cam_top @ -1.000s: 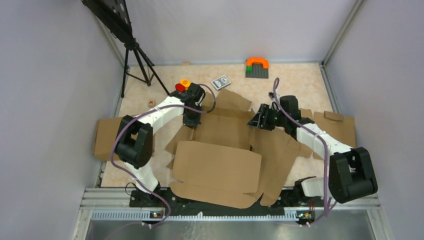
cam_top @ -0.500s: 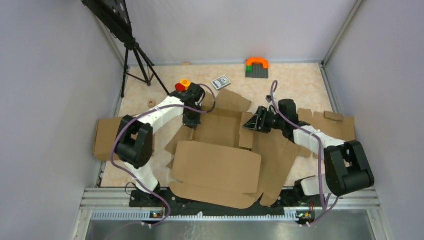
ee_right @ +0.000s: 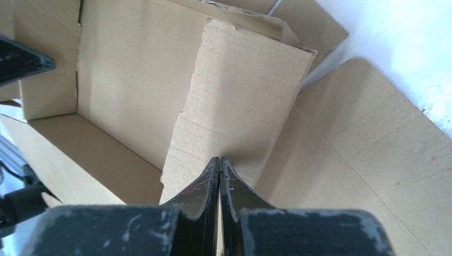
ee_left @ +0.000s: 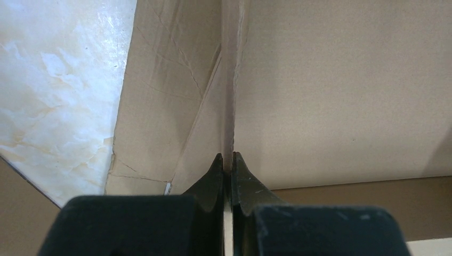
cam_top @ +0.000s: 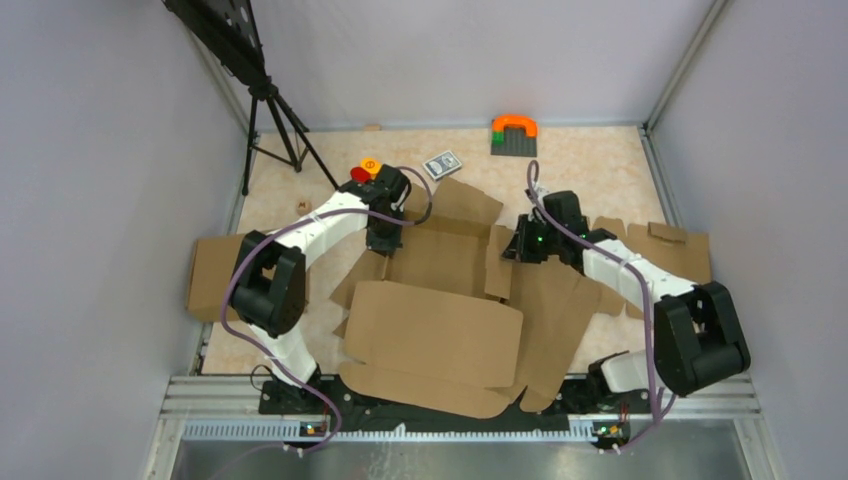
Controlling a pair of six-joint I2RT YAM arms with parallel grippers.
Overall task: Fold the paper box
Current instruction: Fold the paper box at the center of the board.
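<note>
The paper box (cam_top: pixel 430 340) is a large brown die-cut cardboard sheet spread across the table's middle, with its back part raised into a shallow tray. My left gripper (cam_top: pixel 386 243) is at the tray's left wall. In the left wrist view the left gripper (ee_left: pixel 232 160) is shut on the upright edge of that wall of the paper box (ee_left: pixel 320 80). My right gripper (cam_top: pixel 518 247) is at the tray's right side. Its tips are pressed together with nothing between them, and the right gripper (ee_right: pixel 219 160) points at the raised side flap (ee_right: pixel 234 101).
A plain cardboard slab (cam_top: pixel 205 275) lies at the left and more cardboard pieces (cam_top: pixel 670 250) at the right. A green and orange toy on a grey plate (cam_top: pixel 514 133), a card deck (cam_top: pixel 442 163), red and yellow pieces (cam_top: pixel 364 170) and a tripod (cam_top: pixel 272 110) stand at the back.
My right gripper went from open to shut and shifted a little along the tray's right side. The right side flap now stands more upright. The left arm has not moved.
</note>
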